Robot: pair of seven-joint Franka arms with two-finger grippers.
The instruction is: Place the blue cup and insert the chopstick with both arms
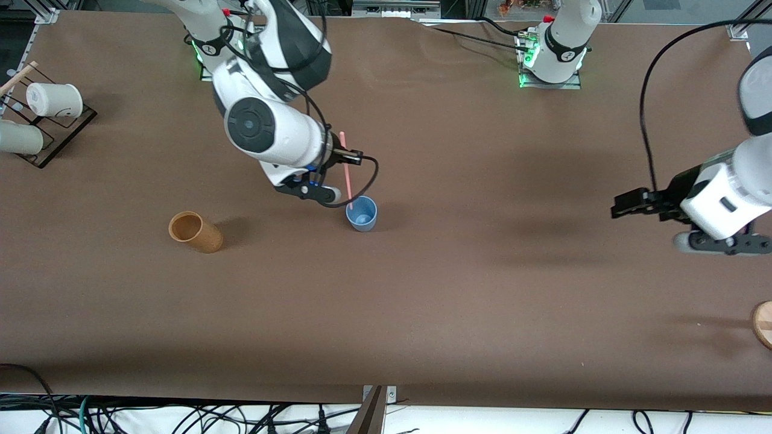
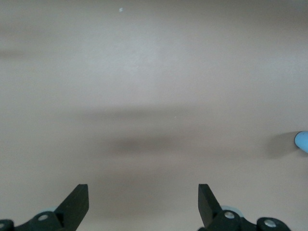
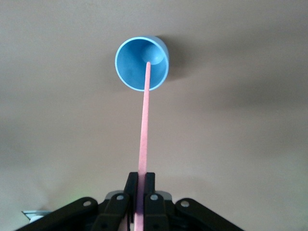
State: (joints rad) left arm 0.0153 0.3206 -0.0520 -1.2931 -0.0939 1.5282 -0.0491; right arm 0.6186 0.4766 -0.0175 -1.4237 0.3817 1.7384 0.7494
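Observation:
The blue cup (image 1: 362, 213) stands upright on the brown table near the middle; it also shows in the right wrist view (image 3: 142, 63) and at the edge of the left wrist view (image 2: 302, 141). My right gripper (image 1: 345, 158) is over the cup and shut on the pink chopstick (image 1: 345, 170). In the right wrist view the chopstick (image 3: 144, 120) runs from the gripper (image 3: 140, 179) down to the cup, its tip over the cup's mouth. My left gripper (image 1: 621, 204) is open and empty, up over bare table toward the left arm's end; it also shows in the left wrist view (image 2: 143, 195).
A tan wooden cup (image 1: 195, 231) stands upright toward the right arm's end. A black rack (image 1: 57, 129) with white cups (image 1: 53, 99) stands at that end. A round wooden piece (image 1: 763, 323) sits at the table's edge at the left arm's end.

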